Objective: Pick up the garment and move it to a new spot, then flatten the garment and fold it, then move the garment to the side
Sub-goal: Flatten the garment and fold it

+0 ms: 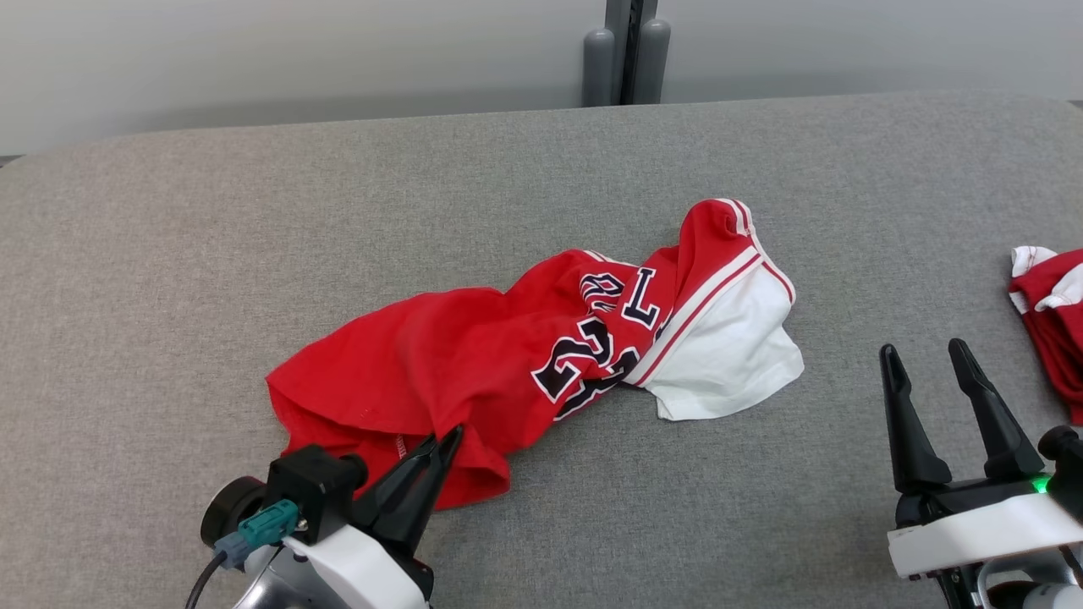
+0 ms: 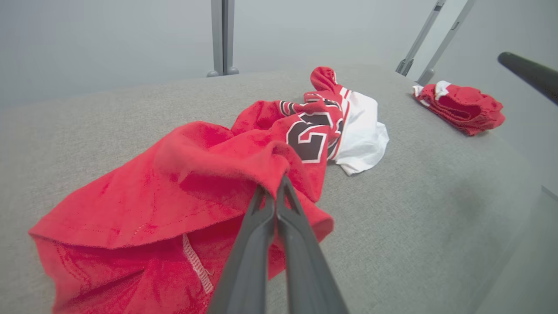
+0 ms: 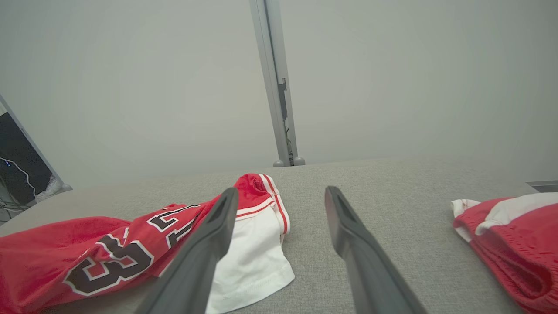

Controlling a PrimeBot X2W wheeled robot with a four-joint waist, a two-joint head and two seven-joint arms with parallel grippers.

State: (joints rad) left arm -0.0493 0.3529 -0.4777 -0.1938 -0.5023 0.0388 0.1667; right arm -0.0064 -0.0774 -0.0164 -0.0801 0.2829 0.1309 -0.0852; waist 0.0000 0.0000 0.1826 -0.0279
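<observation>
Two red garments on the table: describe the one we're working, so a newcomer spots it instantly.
On the grey fabric tabletop, look at the middle: a crumpled red jersey lies stretched out there, the left gripper shut on its near hem. Unlike the small red bundle at the right edge, it shows dark numerals and a big white panel.

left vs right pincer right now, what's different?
Left pincer is shut, pinching the near edge of the red garment; right pincer stands open, holding nothing. Left pincer touches cloth; right pincer sits clear of it, over the grey surface. Both are dark and slender.
</observation>
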